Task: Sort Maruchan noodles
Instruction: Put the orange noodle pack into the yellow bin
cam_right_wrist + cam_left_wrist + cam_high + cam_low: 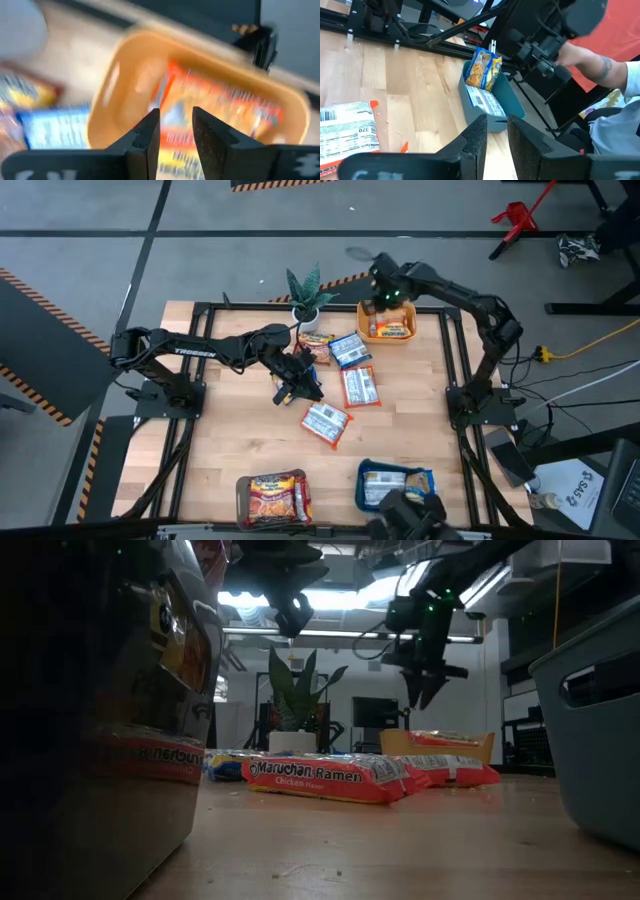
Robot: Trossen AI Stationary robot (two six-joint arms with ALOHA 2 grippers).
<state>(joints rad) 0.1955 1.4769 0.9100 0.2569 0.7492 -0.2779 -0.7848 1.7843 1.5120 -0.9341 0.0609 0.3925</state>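
Sorting is half done: shiny flat ramen packets [341,380] are left loose mid-tabletop [230,430], one labelled "Maruchan Ramen Chicken Flavor". Packets should be pinched flat, matched by label colour. Both the left end effector [296,384] and, over the orange tray [364,320], the right end effector are seen slightly apart, empty.

Loose packets [326,423]: five. Trays [388,320]: three.
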